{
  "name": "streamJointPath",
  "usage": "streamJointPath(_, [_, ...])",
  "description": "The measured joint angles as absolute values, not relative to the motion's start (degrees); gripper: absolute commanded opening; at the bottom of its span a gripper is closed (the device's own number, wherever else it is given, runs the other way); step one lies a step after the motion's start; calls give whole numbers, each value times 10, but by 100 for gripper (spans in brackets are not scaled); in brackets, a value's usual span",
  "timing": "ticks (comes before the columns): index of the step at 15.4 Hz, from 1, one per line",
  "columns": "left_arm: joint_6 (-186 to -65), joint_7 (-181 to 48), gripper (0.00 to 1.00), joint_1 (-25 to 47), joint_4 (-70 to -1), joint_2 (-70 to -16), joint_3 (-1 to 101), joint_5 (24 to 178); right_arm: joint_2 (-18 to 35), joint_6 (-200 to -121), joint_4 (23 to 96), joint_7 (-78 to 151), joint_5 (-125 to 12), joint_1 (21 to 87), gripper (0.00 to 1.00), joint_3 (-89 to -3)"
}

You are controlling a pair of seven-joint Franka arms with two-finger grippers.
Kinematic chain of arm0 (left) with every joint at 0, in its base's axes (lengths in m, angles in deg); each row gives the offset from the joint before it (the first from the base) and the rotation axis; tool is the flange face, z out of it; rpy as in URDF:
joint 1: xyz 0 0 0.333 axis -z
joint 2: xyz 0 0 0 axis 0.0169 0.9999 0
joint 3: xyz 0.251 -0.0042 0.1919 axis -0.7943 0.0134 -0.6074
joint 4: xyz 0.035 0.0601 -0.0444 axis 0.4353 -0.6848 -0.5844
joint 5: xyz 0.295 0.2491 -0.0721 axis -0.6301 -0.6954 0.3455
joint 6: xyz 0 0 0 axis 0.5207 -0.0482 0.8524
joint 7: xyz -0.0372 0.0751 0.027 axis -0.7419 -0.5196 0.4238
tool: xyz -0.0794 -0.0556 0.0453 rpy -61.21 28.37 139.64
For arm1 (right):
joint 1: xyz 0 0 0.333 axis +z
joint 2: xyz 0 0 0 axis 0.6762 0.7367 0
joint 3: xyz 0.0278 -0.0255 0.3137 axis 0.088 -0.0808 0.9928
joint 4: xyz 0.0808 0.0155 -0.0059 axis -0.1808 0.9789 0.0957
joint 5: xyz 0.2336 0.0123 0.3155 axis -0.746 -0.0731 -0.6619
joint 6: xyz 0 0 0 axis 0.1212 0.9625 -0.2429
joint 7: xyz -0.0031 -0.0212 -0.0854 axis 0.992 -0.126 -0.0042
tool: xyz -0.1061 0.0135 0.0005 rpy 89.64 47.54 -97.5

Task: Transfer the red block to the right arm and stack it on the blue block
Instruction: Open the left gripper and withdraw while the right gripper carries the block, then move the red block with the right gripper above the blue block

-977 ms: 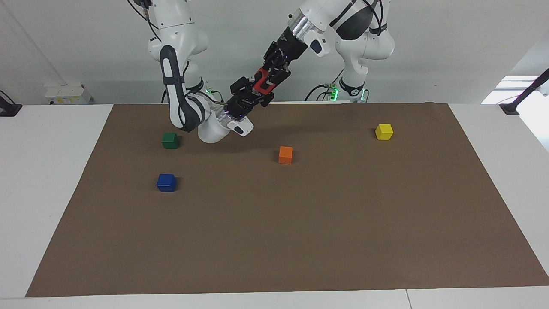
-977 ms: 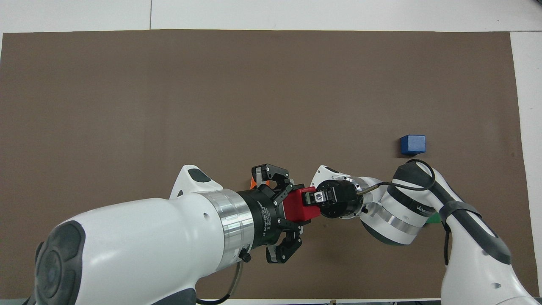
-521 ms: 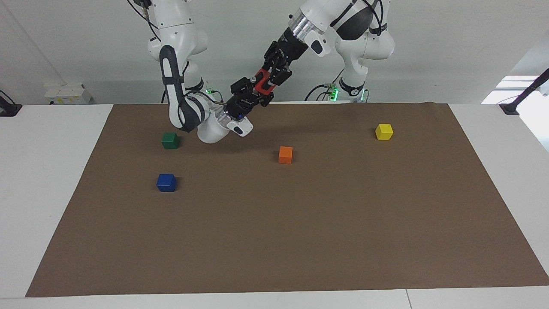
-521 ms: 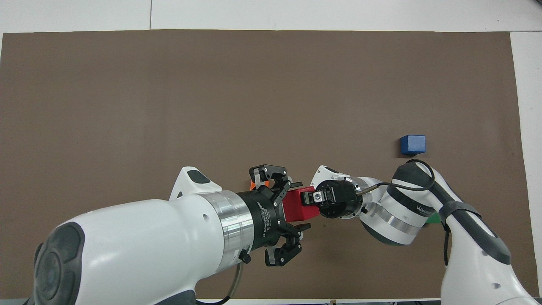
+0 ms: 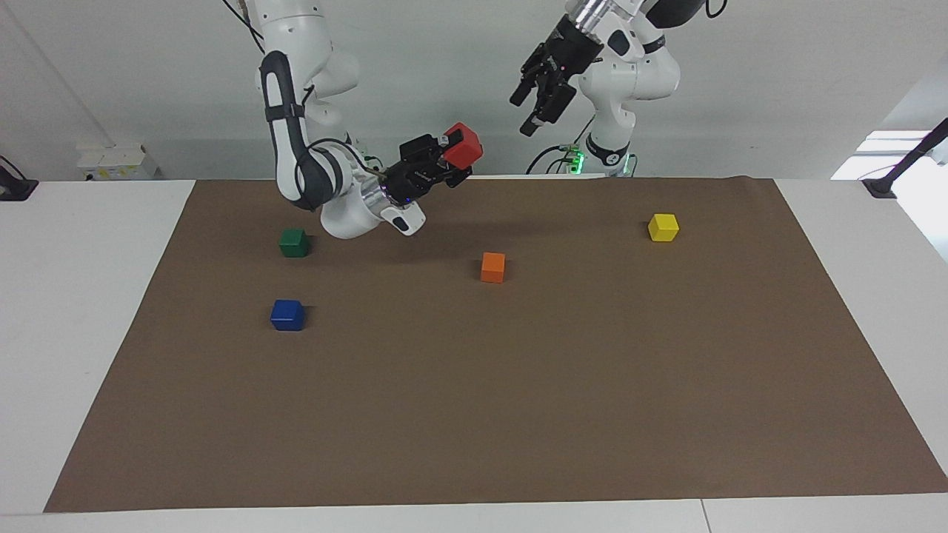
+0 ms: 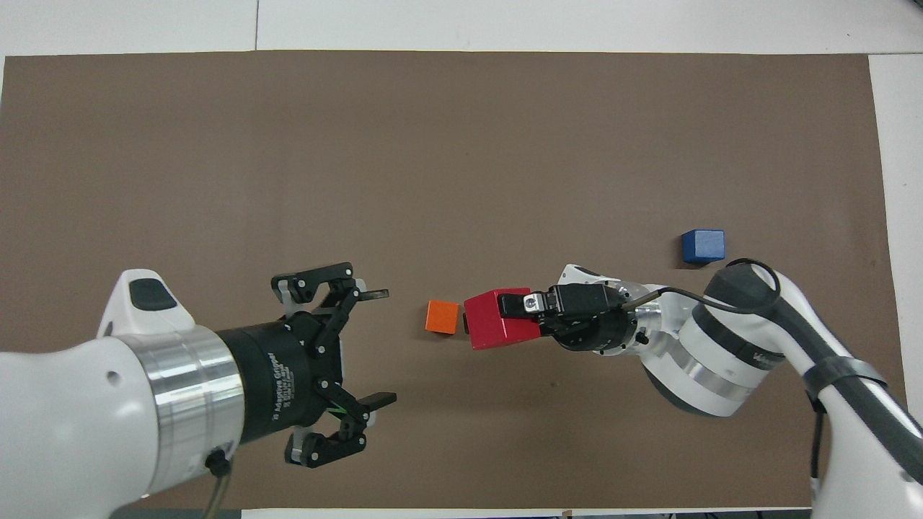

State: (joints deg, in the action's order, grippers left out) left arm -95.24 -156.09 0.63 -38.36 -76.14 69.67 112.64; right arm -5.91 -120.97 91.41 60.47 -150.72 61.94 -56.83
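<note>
The red block (image 5: pixel 464 145) is held in the air by my right gripper (image 5: pixel 449 157), shut on it, over the mat's edge at the robots' end, near the middle. In the overhead view the red block (image 6: pixel 496 321) sticks out of the right gripper (image 6: pixel 513 317) beside the orange cube. My left gripper (image 5: pixel 524 115) is open and empty, raised high and apart from the block; it also shows in the overhead view (image 6: pixel 386 346). The blue block (image 5: pixel 287 314) sits on the mat toward the right arm's end, and also shows in the overhead view (image 6: pixel 703 246).
A dark green cube (image 5: pixel 294 242) lies nearer to the robots than the blue block. An orange cube (image 5: pixel 492 267) sits mid-mat. A yellow cube (image 5: pixel 663 227) lies toward the left arm's end. All rest on a brown mat (image 5: pixel 518 414).
My left gripper has let go of the red block and pulled up and back toward its own base. My right gripper has closed on the block and taken it over.
</note>
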Motion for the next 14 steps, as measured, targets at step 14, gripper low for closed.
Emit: streamJointPath(14, [-868, -922, 100, -137, -226, -540, 687, 844, -183, -1313, 640, 246, -661, 461, 0, -568])
